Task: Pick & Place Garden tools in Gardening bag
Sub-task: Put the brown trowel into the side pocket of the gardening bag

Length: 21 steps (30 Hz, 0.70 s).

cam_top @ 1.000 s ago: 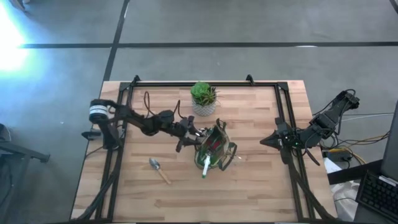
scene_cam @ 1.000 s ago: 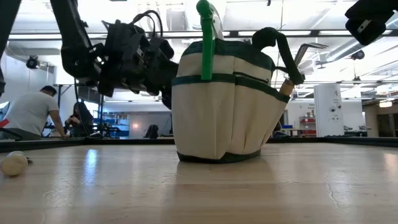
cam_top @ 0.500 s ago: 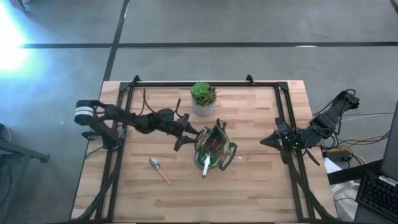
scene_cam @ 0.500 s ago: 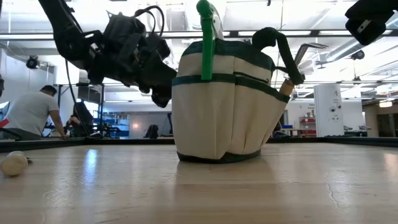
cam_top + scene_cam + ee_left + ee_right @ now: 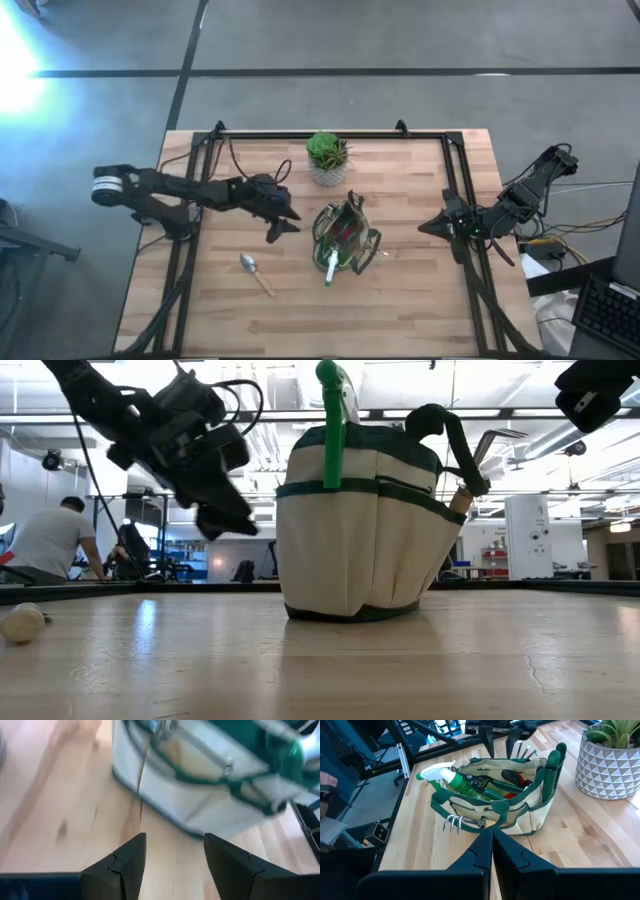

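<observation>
The tan gardening bag (image 5: 345,238) with dark green trim stands on its base mid-table. In it are a green-and-white tool (image 5: 447,777), black pruners (image 5: 481,780) and a red-and-black item (image 5: 514,781). A rake fork (image 5: 462,822) sticks out of an outer pocket. A silver trowel with a wooden handle (image 5: 256,272) lies flat on the table, nearer than the bag and to its left. My left gripper (image 5: 283,228) hangs open and empty just left of the bag (image 5: 210,785). My right gripper (image 5: 425,227) is shut and empty near the table's right edge.
A green plant in a white patterned pot (image 5: 327,160) stands behind the bag, toward the far edge. A black frame rail (image 5: 330,135) runs along the far edge and both sides. A person (image 5: 45,540) sits in the room beyond the table.
My left gripper has drawn back from the bag's left side toward the table's left edge and has tipped so that its fingers slant down. The bag and the tools in it have kept still.
</observation>
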Available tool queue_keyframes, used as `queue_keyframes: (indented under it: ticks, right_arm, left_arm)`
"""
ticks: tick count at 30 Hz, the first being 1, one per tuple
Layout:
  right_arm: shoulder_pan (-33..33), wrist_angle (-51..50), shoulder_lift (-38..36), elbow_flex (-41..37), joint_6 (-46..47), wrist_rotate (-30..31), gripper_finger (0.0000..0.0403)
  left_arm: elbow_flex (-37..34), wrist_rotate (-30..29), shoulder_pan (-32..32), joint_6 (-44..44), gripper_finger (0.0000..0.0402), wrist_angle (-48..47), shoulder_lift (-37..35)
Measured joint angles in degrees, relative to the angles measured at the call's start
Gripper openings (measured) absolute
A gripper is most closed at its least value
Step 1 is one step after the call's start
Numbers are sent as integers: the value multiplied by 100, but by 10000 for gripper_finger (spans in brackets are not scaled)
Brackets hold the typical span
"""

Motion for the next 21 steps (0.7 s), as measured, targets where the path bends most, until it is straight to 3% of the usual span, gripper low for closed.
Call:
queue_keyframes:
  ticks: [8,15,21]
  right_arm:
    - [0,-2,0,0,0,0,8]
    - [-1,-1,0,0,0,0,8]
    - [1,-2,0,0,0,0,8]
  left_arm:
    - [0,-2,-39,-479,202,-2085,-674]
    - [0,101,-40,-824,202,-3052,-808]
    - [0,268,-387,231,202,-3574,-807]
